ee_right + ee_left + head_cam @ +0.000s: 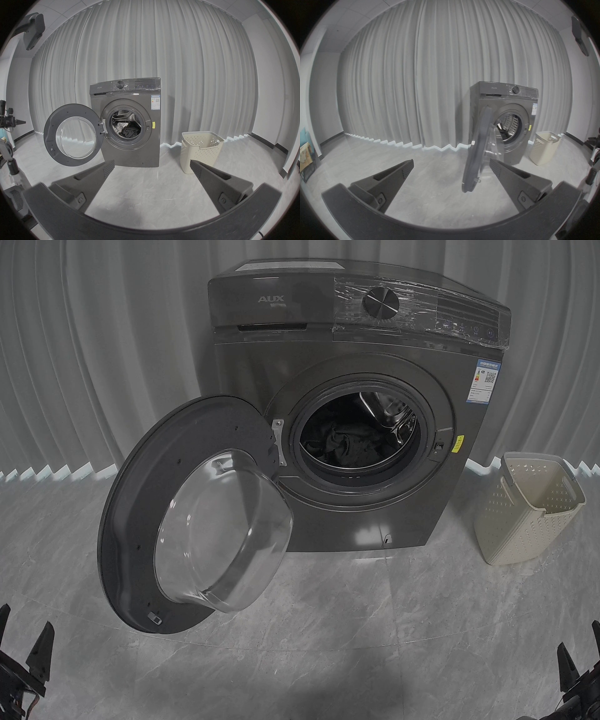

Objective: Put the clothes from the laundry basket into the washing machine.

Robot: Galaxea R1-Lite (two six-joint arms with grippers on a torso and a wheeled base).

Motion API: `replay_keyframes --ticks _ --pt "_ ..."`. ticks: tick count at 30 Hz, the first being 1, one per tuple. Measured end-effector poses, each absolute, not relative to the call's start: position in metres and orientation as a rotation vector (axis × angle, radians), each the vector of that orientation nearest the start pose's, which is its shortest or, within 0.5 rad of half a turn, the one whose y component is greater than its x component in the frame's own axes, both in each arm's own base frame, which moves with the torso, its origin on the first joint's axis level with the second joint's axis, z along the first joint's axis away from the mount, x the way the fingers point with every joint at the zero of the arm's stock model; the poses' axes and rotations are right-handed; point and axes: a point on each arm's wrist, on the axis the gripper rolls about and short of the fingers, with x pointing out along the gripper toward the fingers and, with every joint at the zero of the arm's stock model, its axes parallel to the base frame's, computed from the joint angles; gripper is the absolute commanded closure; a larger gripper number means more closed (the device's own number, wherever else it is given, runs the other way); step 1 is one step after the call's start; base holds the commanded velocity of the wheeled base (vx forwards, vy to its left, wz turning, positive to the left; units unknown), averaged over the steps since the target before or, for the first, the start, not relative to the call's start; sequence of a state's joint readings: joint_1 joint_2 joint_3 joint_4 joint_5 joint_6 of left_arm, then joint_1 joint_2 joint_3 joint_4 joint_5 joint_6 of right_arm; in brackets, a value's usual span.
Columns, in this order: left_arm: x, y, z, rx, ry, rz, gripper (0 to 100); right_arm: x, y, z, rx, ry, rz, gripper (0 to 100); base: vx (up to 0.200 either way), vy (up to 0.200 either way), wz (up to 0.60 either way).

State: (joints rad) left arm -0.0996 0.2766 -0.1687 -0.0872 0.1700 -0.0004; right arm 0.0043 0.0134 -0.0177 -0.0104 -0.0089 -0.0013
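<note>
Dark crumpled clothes in WM drum

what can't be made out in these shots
- Basket floor: its own walls hide it in the head and right wrist views, so leftover clothes cannot be ruled out.
- Clothes in the drum: a dark heap in shadow in the head view; the number of pieces is unclear.
- Lower drum, left wrist view: the open door covers it.
</note>
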Motion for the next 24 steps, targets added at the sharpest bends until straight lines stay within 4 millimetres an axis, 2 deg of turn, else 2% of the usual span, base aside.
replay_keyframes --ticks 9,18,24 --pt "0.048 -0.005 0.172 -0.017 0.110 -0.069 0 -0.023 0.000 0.082 -0.001 -0.014 -0.005 0 0.000 0.000 0.00" --pt "0.109 -0.017 0.182 -0.059 0.239 -0.161 0 -0.023 0.000 0.082 -0.001 -0.014 -0.005 0 0.000 0.000 0.00" --pt "0.145 -0.024 0.186 -0.069 0.257 -0.186 0 -0.023 0.000 0.082 -0.001 -0.013 -0.005 0 0.000 0.000 0.00"
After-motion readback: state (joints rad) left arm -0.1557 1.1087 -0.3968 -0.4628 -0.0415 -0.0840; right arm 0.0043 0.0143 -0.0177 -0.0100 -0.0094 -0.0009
